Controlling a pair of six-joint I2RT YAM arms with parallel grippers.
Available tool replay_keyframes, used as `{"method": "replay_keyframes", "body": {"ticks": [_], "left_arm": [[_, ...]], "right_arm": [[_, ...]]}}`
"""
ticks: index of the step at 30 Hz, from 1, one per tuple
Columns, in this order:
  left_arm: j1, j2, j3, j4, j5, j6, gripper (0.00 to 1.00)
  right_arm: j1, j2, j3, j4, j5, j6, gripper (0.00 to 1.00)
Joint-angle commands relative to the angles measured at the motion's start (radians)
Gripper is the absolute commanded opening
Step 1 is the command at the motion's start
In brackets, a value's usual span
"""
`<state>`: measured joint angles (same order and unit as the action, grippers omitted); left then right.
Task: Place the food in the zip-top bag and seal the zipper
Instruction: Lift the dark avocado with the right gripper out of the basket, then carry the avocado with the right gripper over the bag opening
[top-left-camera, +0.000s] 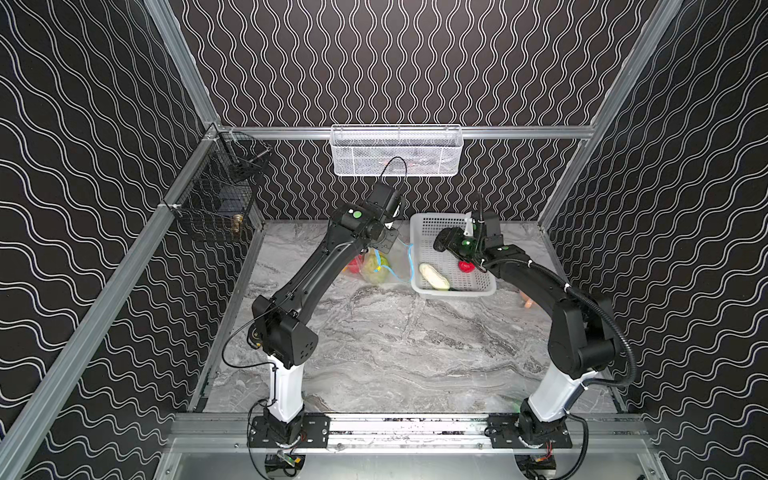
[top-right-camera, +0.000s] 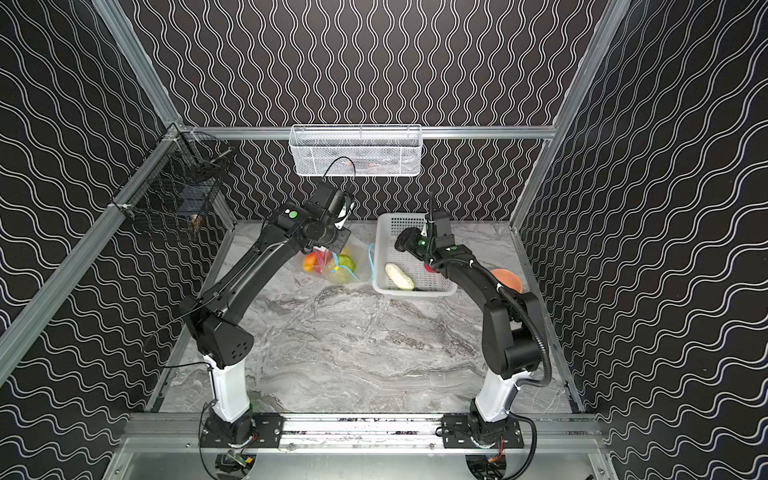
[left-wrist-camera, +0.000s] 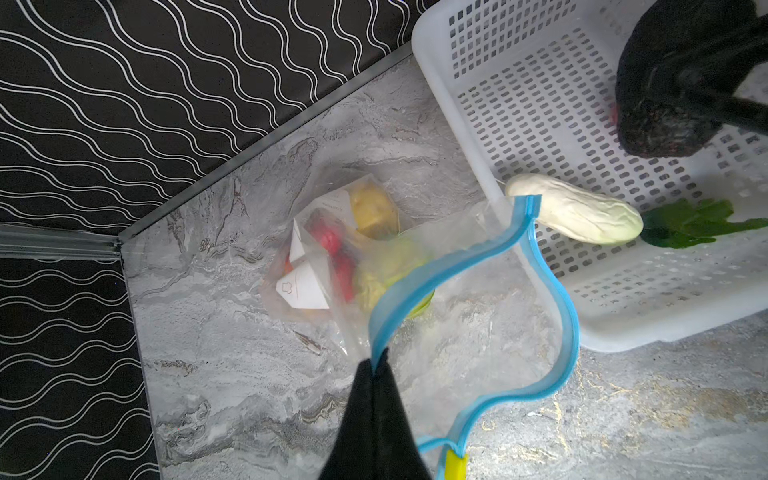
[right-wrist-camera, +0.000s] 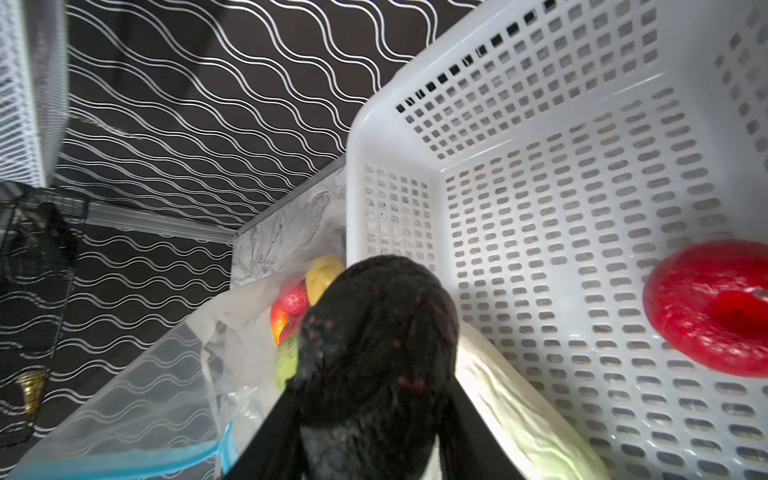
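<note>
- The left pincer (left-wrist-camera: 380, 368) is pinched tight on the blue zipper (left-wrist-camera: 557, 299) of the clear bag (left-wrist-camera: 457, 249), holding that edge up off the table (top-left-camera: 374, 332)
- The zipper is unsealed: its two blue strips stand apart in a wavy loop, and the yellow slider (left-wrist-camera: 453, 465) sits at one end, close to this pincer
- The right pincer (right-wrist-camera: 372, 388) is partly closed around a dark oval (right-wrist-camera: 374, 324), with one finger on each side, and holds it in the air above the left part of the white basket (right-wrist-camera: 415, 124)
- The rest of the bag lies on the grey marble table at the far middle of the scene, just left of the basket, as both top views show
- Inside the bag are a yellow potato (left-wrist-camera: 372, 208), red pieces (left-wrist-camera: 332, 241), a green cabbage (top-right-camera: 345, 262) and an orange-yellow fruit (top-right-camera: 309, 262)
- In the near left of the basket lies a long white vegetable (top-left-camera: 433, 276), with a green leaf (left-wrist-camera: 698, 224) touching one end
- A red piece (right-wrist-camera: 706, 307) lies in the basket to the right of the vegetable, apart from it
- An orange bowl (top-right-camera: 507, 278) sits right of the basket, partly hidden behind the right arm
</note>
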<state>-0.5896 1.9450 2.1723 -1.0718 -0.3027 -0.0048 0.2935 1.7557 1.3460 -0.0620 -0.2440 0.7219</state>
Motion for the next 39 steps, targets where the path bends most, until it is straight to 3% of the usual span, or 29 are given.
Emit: {"method": "replay_keyframes", "body": {"ticks": [1,25,39], "left_arm": [[0.0,0.007,0.005,0.003,0.01,-0.009,0.0],[0.0,-0.002,-0.001,0.002,0.014,-0.006,0.0],[-0.001,-0.001,0.01,-0.002,0.014,-0.006,0.0]], "right_arm": [[0.001,-0.033,-0.022,0.093,-0.027,0.011,0.35],[0.112,-0.163,-0.1,0.195,-0.044,-0.132,0.34],[0.186,-0.24,-0.165,0.223,0.048,-0.163,0.33]]}}
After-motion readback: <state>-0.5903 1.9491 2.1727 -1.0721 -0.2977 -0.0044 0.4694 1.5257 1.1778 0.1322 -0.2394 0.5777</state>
